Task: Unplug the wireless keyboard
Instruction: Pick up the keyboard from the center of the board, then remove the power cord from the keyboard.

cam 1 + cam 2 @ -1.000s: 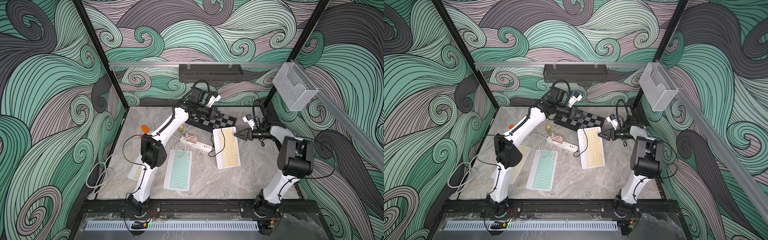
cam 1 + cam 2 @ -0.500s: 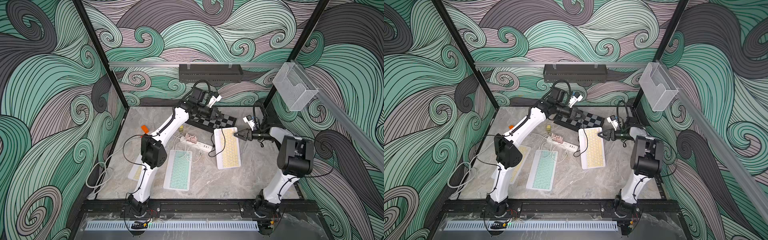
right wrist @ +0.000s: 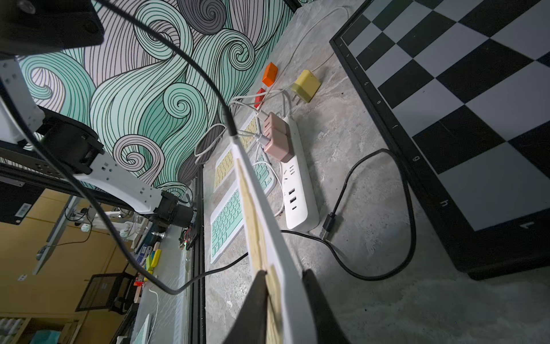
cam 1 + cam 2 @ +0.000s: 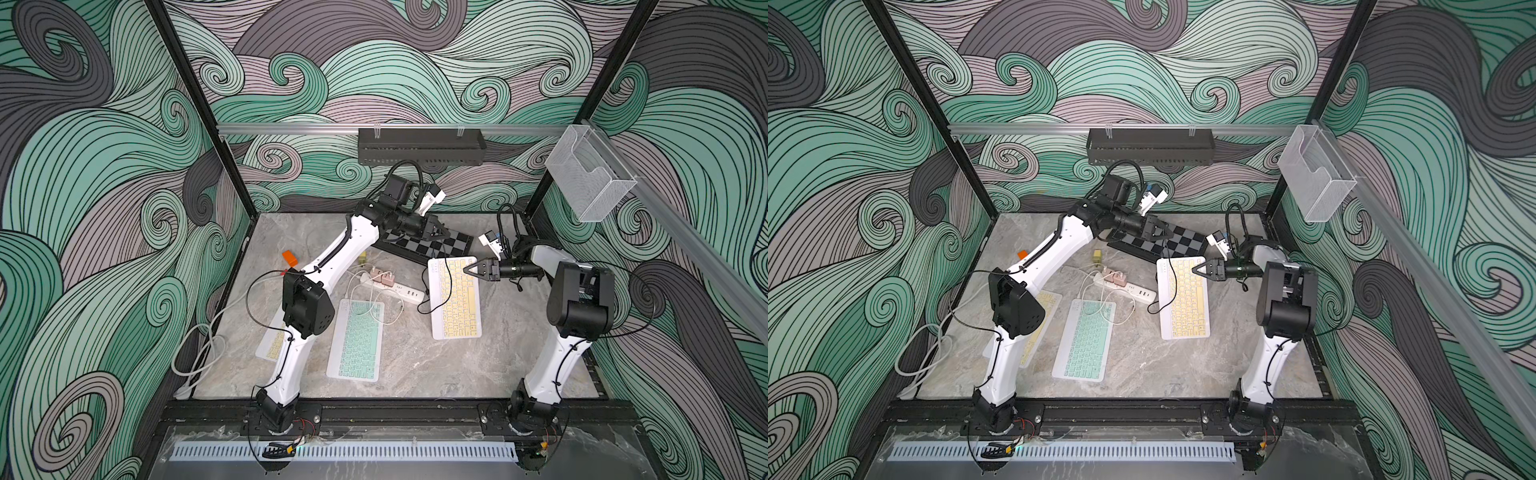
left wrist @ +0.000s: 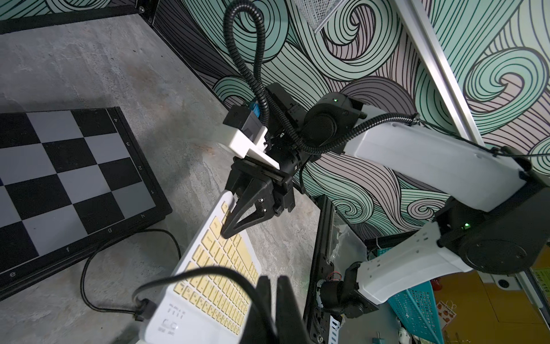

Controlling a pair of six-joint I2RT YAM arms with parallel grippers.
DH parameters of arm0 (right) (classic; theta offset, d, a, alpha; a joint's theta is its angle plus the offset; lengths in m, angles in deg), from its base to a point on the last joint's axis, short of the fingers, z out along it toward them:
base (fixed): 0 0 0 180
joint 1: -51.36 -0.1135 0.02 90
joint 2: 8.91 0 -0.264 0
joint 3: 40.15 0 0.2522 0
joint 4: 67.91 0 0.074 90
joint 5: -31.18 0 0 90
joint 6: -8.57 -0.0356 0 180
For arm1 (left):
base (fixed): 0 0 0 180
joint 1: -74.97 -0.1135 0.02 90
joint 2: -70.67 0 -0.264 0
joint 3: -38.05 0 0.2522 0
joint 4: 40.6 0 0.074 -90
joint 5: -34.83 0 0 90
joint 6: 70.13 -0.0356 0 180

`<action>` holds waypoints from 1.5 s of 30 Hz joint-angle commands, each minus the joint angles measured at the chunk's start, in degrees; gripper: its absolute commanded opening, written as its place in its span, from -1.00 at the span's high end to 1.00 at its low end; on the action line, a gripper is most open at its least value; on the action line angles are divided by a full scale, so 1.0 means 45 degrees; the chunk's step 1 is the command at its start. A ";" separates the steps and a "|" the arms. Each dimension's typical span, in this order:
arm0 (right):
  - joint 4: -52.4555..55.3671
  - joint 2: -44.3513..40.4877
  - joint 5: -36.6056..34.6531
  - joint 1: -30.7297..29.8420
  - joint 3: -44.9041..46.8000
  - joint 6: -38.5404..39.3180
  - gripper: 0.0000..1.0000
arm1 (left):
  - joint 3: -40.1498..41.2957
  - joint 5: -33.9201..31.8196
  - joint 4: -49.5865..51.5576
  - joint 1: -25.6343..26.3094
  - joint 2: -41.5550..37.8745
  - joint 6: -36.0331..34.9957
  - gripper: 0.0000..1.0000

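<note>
Yellow-keyed keyboard (image 4: 461,307) lies just beside the chessboard (image 4: 453,245), its board-side corner pinched in the right claw (image 4: 466,269). It looks thin, light and stiff (probably slippery plastic), so brace there while the left claw (image 4: 444,235), clenched on the black cable (image 5: 208,269), pulls near the plug (image 5: 143,308).

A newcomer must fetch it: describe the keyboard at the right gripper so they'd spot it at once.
On the marble table, find the black chessboard at the back. Just in front lies the yellow keyboard, its corner pinched by the right gripper. Unlike the mint keyboard and the second yellow keyboard beneath the left arm, it alone has a black cable plugged in.
</note>
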 commanded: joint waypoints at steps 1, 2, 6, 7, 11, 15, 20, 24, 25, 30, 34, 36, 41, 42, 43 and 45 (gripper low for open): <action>0.0422 -0.0406 0.0644 0.0071 -0.0208 0.0914 0.91 | -0.0055 -0.0268 0.0059 -0.0184 -0.0757 -0.0543 0.85; 0.0398 -0.0522 0.0643 0.0055 -0.0226 0.0920 1.00 | 0.0040 -0.0463 0.0088 -0.0240 -0.0760 -0.0575 0.76; 0.0414 -0.1117 0.0673 0.0071 -0.0235 0.0924 1.00 | 0.0529 -0.0725 0.0271 -0.0645 -0.0785 -0.0601 0.45; 0.0408 -0.1293 0.0683 0.0071 -0.0240 0.0881 1.00 | 0.0779 -0.0732 0.0330 -0.0748 -0.0842 -0.0666 0.29; 0.0403 -0.1723 0.0482 0.0070 -0.0351 0.0505 1.00 | 0.1809 -0.1224 0.0553 -0.1191 -0.1058 -0.1223 -0.19; 0.0406 -0.1680 0.0662 0.0051 -0.0423 0.0362 1.00 | 0.2240 -0.0564 0.0303 -0.1199 -0.0852 -0.1540 -0.27; 0.0403 -0.1616 0.1025 0.0047 -0.0495 0.0148 1.00 | 0.2399 -0.0569 -0.0454 -0.0859 -0.0264 -0.1506 -0.19; 0.0407 -0.1559 0.1230 0.0015 -0.0501 0.0060 1.00 | 0.2557 -0.0058 -0.1932 -0.0794 0.0059 -0.0911 -0.16; 0.0404 -0.1538 0.1377 -0.0005 -0.0511 0.0070 1.00 | 0.2489 -0.0018 -0.2159 -0.0757 0.0210 -0.0792 -0.13; 0.0410 -0.1539 0.1452 -0.0036 -0.0449 0.0070 1.00 | 0.1791 -0.0766 -0.2241 -0.0752 0.1082 -0.0604 0.00; 0.0412 -0.1446 0.1666 -0.0039 -0.0482 0.0091 1.00 | 0.1391 -0.0652 -0.2340 -0.0752 0.1473 -0.0434 0.12; 0.0422 -0.1384 0.1700 -0.0065 -0.0477 0.0099 1.00 | 0.1445 -0.0385 -0.2725 -0.0752 0.1503 -0.0205 0.19; 0.0423 -0.1289 0.1700 -0.0105 -0.0450 0.0129 1.00 | 0.1456 0.0271 -0.3664 -0.0752 0.1693 0.0437 0.36; 0.0421 -0.1291 0.1694 -0.0108 -0.0440 0.0148 1.00 | 0.1434 0.0423 -0.3833 -0.0771 0.1742 0.0570 0.36; 0.0426 -0.1285 0.1713 -0.0121 -0.0440 0.0131 1.00 | 0.1444 0.0599 -0.4081 -0.0761 0.1820 0.0763 0.36; 0.0422 -0.1265 0.1725 -0.0123 -0.0432 0.0158 1.00 | 0.1413 0.0949 -0.4451 -0.0791 0.1944 0.1064 0.43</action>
